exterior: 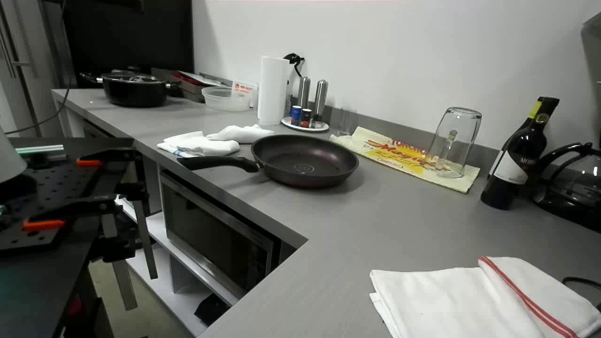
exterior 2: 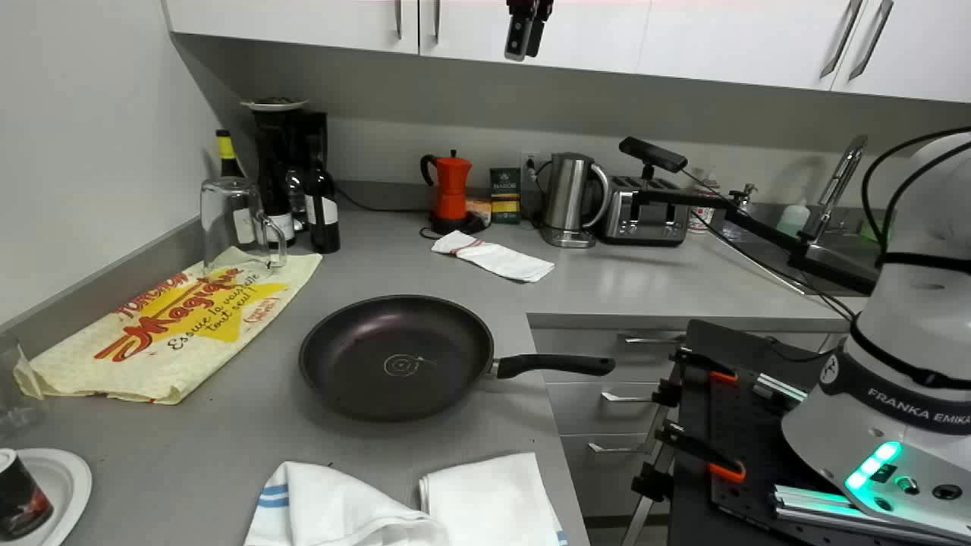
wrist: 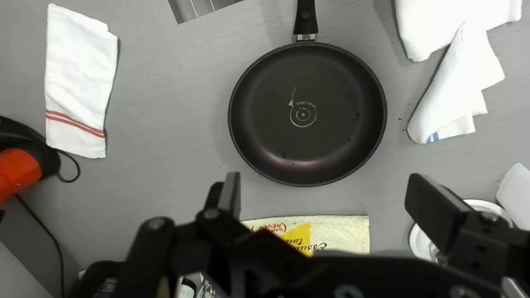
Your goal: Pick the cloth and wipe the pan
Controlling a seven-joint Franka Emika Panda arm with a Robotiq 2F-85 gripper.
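Overhead, the jaws stand wide apart. On the desk (wrist: 174,103) below, the frying pan (wrist: 306,116) lies between a red-striped dish towel (wrist: 78,80) and blue-striped dish towels (wrist: 459,82), apparently two.

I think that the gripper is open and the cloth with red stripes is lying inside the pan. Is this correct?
Not quite: the cloth with red stripes lies on the counter, apart from the pan, as the wrist view shows. The gripper is indeed open.
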